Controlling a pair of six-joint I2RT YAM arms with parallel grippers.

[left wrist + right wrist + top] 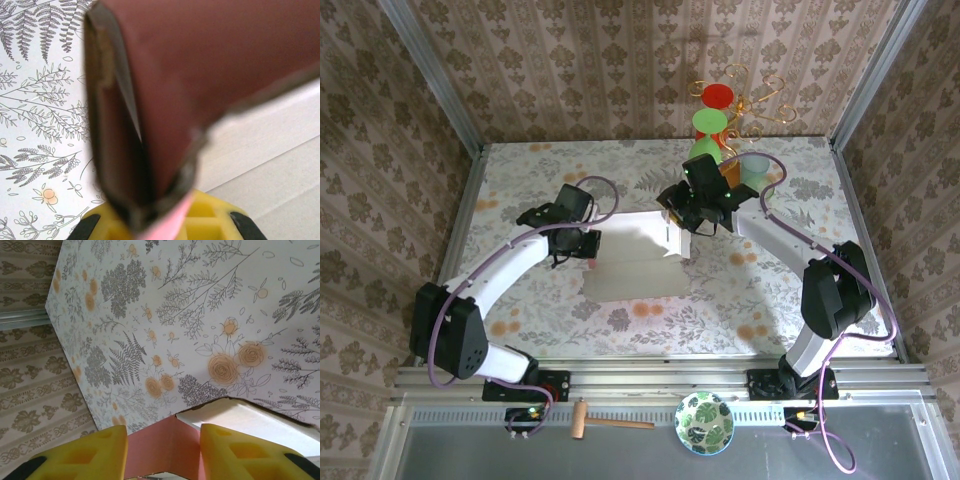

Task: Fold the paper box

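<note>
The paper box is seen near the middle of the flowered table, between the two arms. Its left folded edge is pinched in the narrow fingers of the left gripper. The right gripper is partly open, and a pink flap of the box is found between its yellow fingers.

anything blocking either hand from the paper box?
Nothing visible. The left hand is at the paper box's left edge and the right hand at its right edge, a pink flap between its fingers.
</note>
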